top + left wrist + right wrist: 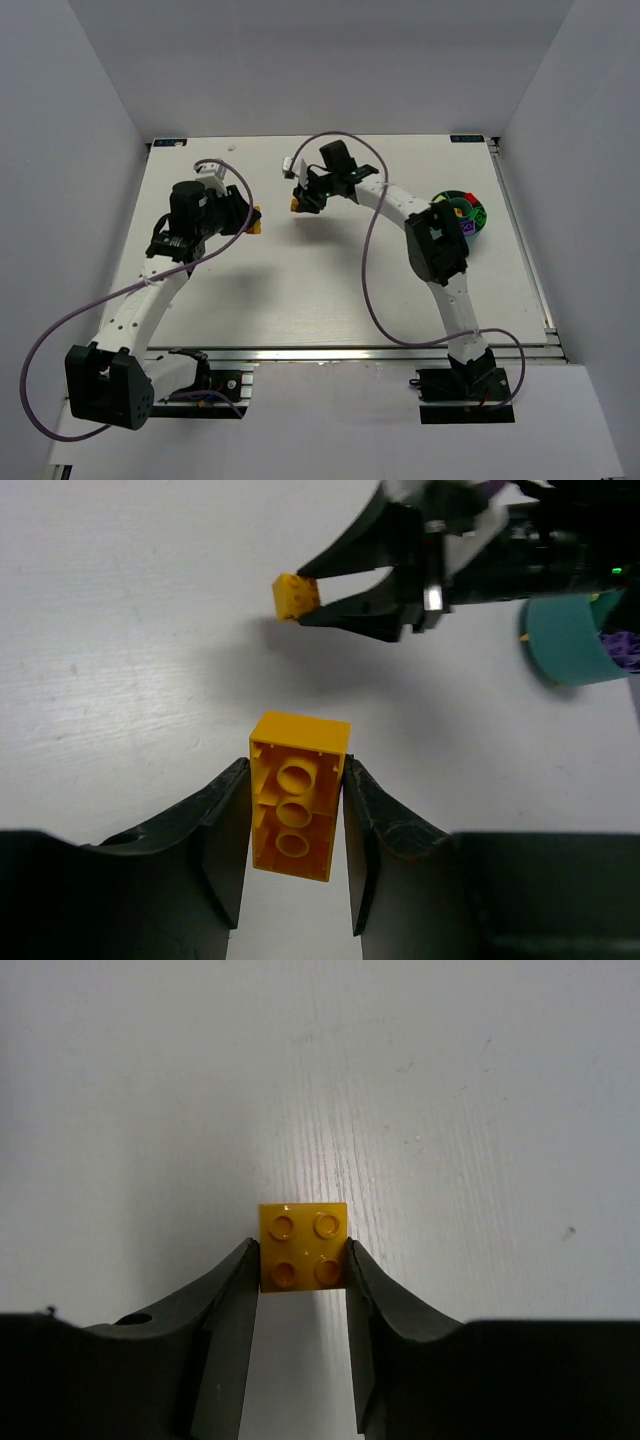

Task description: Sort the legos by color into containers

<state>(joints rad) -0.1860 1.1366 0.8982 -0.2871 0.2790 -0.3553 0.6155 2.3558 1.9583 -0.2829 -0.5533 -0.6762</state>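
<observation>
A long yellow-orange lego [298, 795] sits between my left gripper's fingers, hollow underside toward the camera, both pads pressed on its long sides. The left gripper [296, 770] [252, 220] hangs over the table's left half. A small square four-stud orange-yellow lego [303, 1245] [297, 595] is pinched at the tips of my right gripper [301, 1248] [298, 205], both fingers touching its sides. The two grippers face each other a short way apart. The round teal container [483, 215] [565, 645] stands at the right, holding purple legos [622, 650] along with green and red ones.
The white table [300, 300] ends at a metal rail along the near edge and the right side. White walls enclose the back and both sides. Purple cables loop from each arm over the table.
</observation>
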